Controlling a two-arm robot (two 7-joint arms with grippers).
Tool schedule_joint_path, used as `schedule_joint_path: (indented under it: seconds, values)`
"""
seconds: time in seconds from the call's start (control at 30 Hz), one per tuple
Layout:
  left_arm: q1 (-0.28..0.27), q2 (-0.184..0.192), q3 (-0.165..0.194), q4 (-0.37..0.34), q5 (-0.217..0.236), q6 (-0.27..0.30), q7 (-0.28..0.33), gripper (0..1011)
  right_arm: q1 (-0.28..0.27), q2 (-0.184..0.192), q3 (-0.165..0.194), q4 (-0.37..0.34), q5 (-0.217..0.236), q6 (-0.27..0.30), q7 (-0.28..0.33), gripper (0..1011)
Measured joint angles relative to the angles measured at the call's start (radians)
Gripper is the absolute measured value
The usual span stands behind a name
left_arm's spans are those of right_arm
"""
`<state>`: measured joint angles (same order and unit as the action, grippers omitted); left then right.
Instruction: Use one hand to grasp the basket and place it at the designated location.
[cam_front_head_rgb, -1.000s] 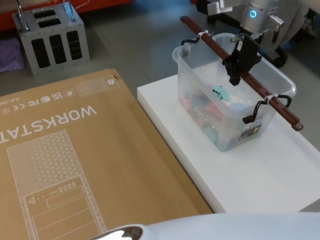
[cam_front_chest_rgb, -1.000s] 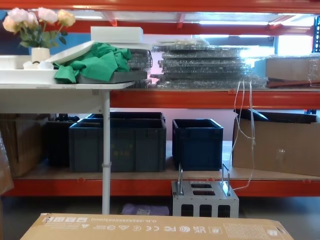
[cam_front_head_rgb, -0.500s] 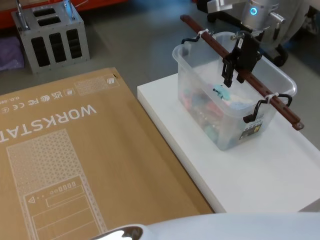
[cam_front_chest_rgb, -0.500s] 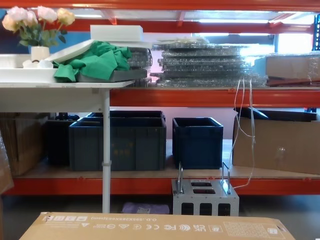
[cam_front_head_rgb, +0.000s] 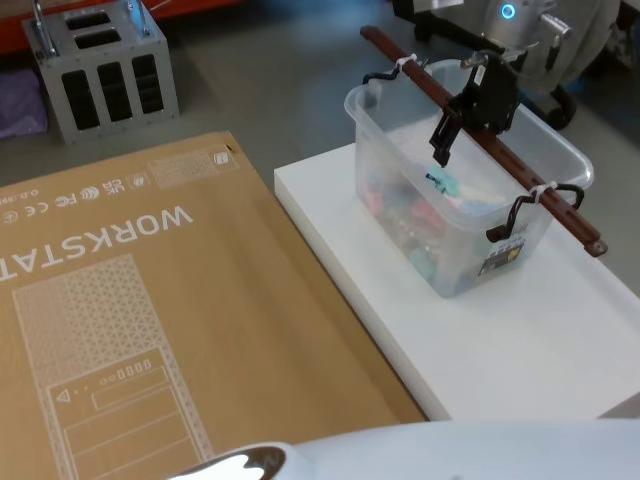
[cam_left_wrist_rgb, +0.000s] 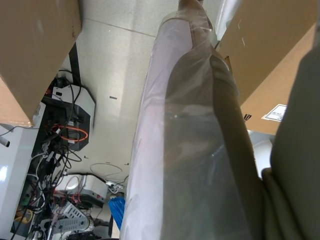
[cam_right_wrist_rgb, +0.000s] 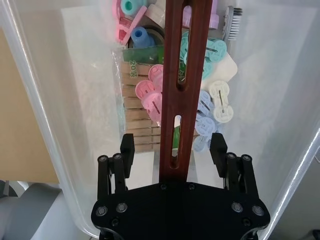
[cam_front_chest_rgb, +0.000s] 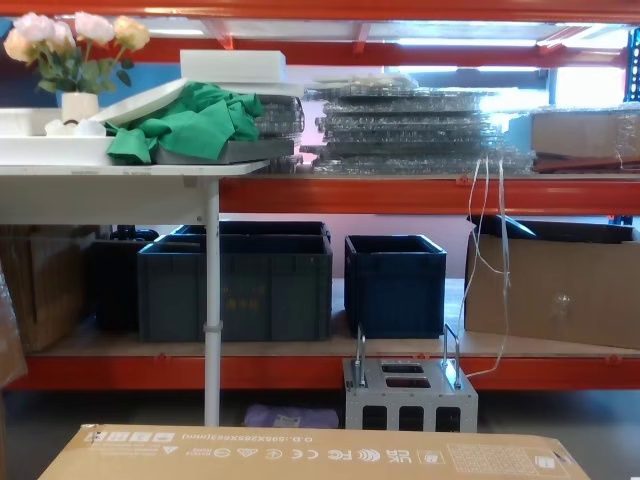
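The brown bar (cam_front_head_rgb: 480, 140) runs lengthwise over the open top of the basket (cam_front_head_rgb: 400, 200), splitting the way in into two narrow strips, and the right gripper (cam_front_head_rgb: 452, 138) straddles it with its fingers spread, a gap on each side. The white tabletop (cam_front_head_rgb: 560, 340) nearer than the basket lies bare. To the left, the flat cardboard box (cam_front_head_rgb: 150, 320) butts against it.

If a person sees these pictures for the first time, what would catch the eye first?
Probably the basket full of colourful pegs, on the white platform at the right. The right gripper, fingers open, hovers at its brown handle bar. A large cardboard box lies to the left.
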<state>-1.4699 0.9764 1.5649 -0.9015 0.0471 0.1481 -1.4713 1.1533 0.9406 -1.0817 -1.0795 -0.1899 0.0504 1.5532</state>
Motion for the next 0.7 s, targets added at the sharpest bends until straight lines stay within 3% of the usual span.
schedule_joint_path:
  seconds: [0.17,0.7]
  values:
    - [0.000,0.000,0.000,0.000,0.000,0.000,0.000,0,0.000,0.000,0.001,0.000,0.000,0.000,-0.001,1001]
    - [0.000,0.000,0.000,0.000,0.000,0.000,0.000,0,0.000,0.000,0.002,-0.001,-0.001,0.000,-0.001,1001]
